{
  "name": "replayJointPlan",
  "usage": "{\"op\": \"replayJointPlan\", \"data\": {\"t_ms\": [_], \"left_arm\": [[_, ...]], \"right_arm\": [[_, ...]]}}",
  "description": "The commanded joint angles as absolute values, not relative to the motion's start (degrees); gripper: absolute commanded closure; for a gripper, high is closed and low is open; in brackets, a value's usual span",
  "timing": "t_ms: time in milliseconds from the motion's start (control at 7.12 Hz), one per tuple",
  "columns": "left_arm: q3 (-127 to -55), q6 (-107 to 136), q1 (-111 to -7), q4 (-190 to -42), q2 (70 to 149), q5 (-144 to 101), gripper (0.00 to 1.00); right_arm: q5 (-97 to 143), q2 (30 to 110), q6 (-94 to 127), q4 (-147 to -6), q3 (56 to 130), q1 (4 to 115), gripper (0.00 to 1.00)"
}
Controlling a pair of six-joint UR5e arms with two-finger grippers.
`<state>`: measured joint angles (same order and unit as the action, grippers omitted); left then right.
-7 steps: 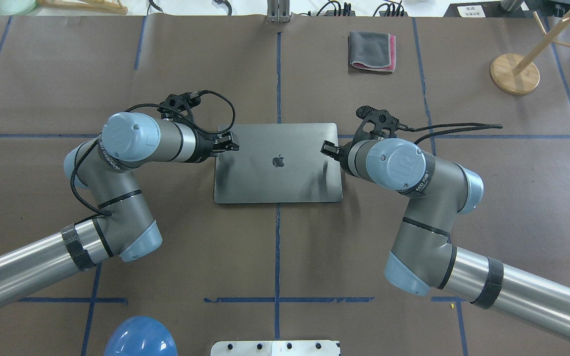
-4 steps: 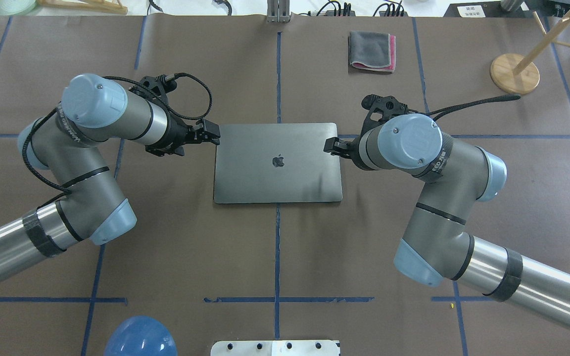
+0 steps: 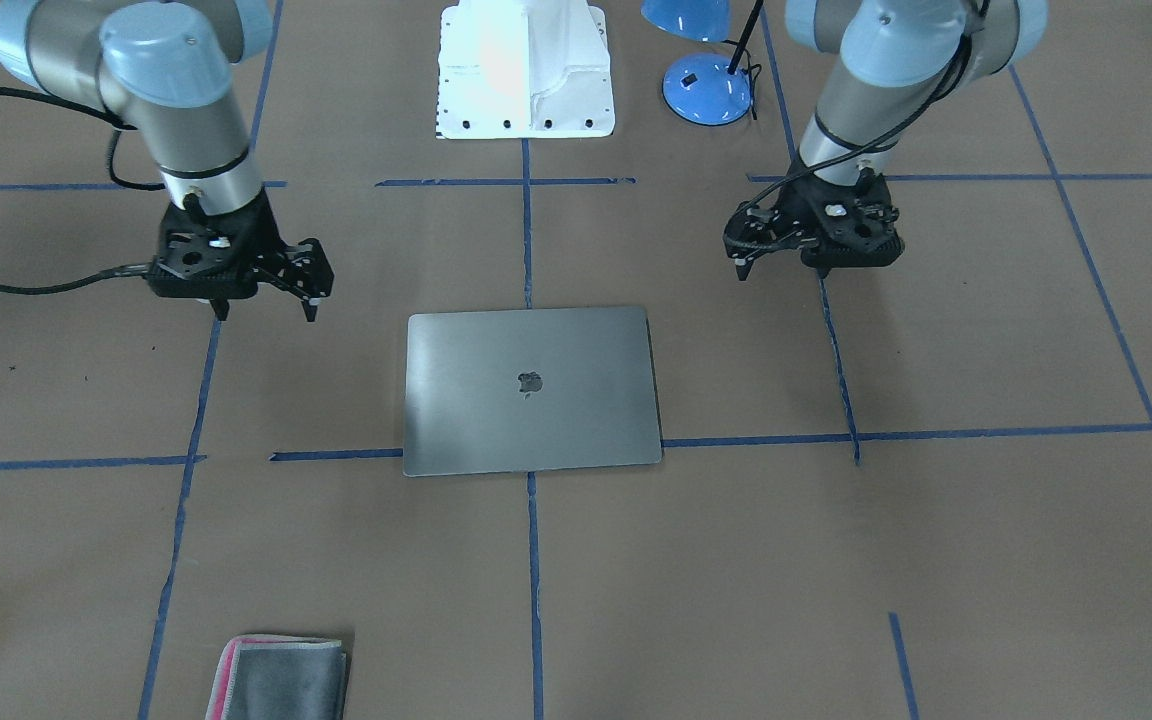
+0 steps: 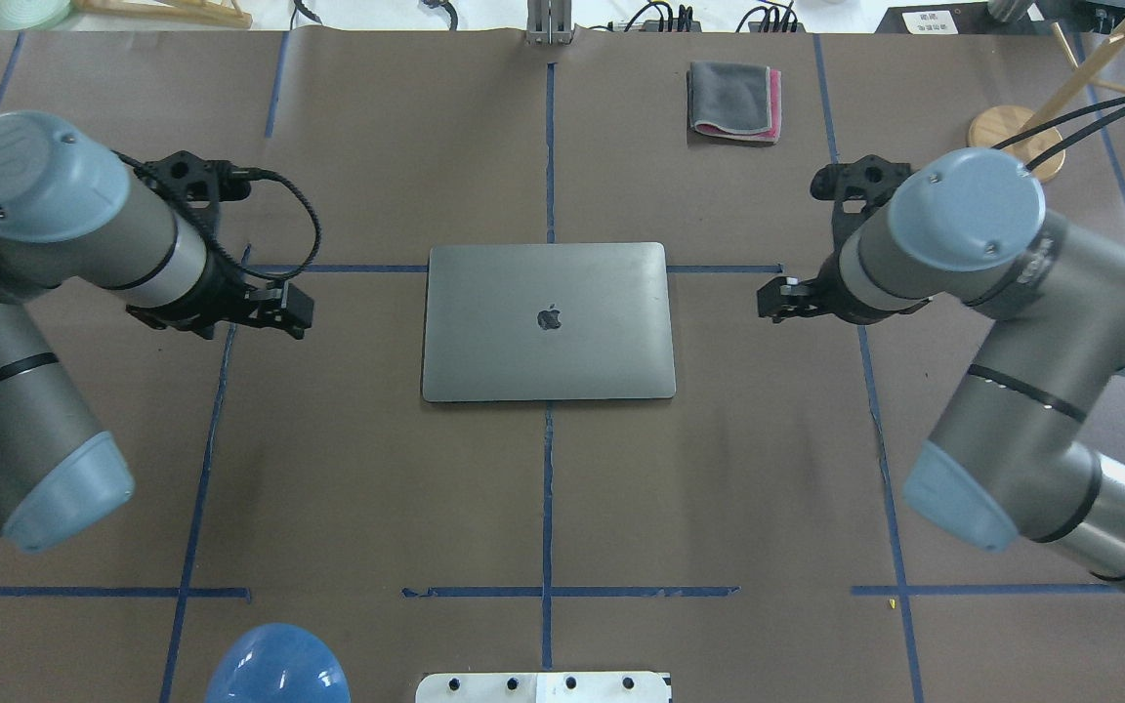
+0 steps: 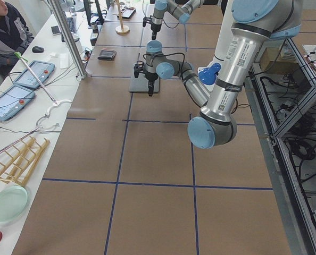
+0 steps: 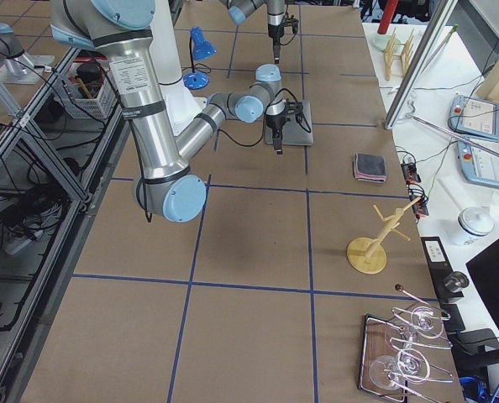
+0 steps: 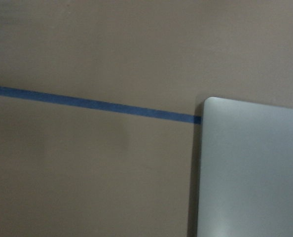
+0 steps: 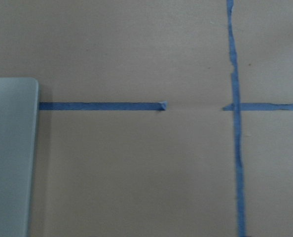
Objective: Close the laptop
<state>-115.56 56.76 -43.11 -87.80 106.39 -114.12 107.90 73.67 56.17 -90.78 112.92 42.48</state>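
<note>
Laptop (image 3: 532,390) lies flat w/ lid down, its long side running claw to claw, w/ left claw (image 3: 781,268) & right claw (image 3: 265,305) both spread open, empty, about equally far off its short ends.

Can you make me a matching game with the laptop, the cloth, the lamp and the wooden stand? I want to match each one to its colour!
Things:
1. laptop
2. cloth
3. lamp
4. wooden stand

Colours:
A. blue
B. light brown
C. grey with a pink edge
D. plain grey with a dark logo

Pairs: 1-D, 2-C, 3-A, 4-B
</note>
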Motion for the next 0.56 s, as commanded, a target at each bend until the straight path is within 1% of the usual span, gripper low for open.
{"op": "replayJointPlan", "data": {"t_ms": [0,140,281,421], "left_arm": [[-121.4,38.0,-50.1,-86.0,93.0,-115.2,0.01],[-120.9,25.3,-57.7,-85.8,88.1,-120.7,0.01],[-119.3,11.5,-65.8,-85.4,84.8,-123.6,0.01],[-115.3,0.9,-73.9,-83.3,83.7,-125.2,0.01]], "right_arm": [[119.1,84.3,33.9,-91.3,116.5,55.7,0.0],[122.1,89.1,22.9,-91.3,116.5,61.9,0.0],[124.3,93.3,11.7,-91.5,115.9,67.8,0.0],[125.5,96.8,3.7,-91.2,114.6,72.5,0.0]]}}
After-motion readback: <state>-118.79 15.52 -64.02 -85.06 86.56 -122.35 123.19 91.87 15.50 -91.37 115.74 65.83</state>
